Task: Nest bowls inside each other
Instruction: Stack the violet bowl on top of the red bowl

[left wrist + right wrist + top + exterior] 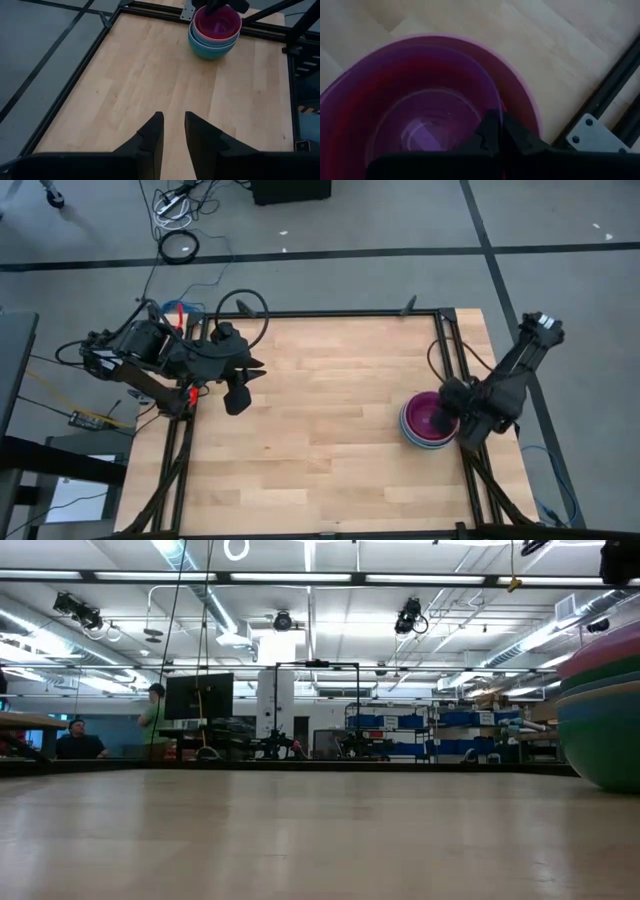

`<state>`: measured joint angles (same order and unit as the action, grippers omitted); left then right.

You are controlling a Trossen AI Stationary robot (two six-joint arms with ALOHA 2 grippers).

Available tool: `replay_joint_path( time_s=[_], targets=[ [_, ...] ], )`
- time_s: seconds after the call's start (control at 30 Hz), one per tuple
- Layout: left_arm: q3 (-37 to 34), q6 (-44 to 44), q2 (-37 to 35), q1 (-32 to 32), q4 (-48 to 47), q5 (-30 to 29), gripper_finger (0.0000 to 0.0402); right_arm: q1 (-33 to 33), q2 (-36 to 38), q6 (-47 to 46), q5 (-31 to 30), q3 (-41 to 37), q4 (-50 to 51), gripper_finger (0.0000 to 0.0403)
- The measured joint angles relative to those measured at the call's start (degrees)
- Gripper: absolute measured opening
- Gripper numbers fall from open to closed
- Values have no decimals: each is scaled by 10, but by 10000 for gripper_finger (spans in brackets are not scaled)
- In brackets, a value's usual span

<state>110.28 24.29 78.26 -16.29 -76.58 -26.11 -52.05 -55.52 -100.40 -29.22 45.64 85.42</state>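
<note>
The right tool [447,423] is clenched, its two fingers [496,131] pressed together with the thin rim of the top bowl [415,100] pinched between them. That bowl is magenta to purple and sits innermost in a stack of bowls [426,423] near the right edge of the bench [320,430], just beside the black frame rail [615,90] that runs along that side. Below the top bowl, the left wrist view shows pink, light blue and teal rims [212,47], each nested inside the next larger one. In the low view the stack stands at the far right, cut off by the edge, with its teal outer wall [605,735] resting on the wood.

The left tool [238,398] hangs over the left side of the bench, well apart from the stack. Its fingers [152,135] stand a little apart with only bare wood between them, grasping nothing.

Beyond the bench, the low view shows a large room with shelving [400,735], a dark screen [199,697] and two people [152,715] far back on the left.
</note>
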Motion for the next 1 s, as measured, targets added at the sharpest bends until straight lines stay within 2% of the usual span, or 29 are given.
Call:
replay_joint_path(
  time_s=[0.2, 0.43, 0.6, 0.77, 1.0],
  targets=[
    [0, 0, 0, 0, 0, 0, 85, -25, -6, -26, -10, 0, -2, 17],
    [0, 0, 1, 0, 1, 0, 85, -30, 7, -60, -2, 2, 7, 95],
    [0, 1, 1, 0, 1, -1, 85, -30, 8, -65, 3, 40, 47, 134],
    [0, 1, 1, 0, 1, -2, 85, -30, 8, -46, -23, 74, 47, 144],
    [0, 1, 1, 0, 1, -3, 85, -30, 4, -48, -9, 79, 47, 142]
  ],
)
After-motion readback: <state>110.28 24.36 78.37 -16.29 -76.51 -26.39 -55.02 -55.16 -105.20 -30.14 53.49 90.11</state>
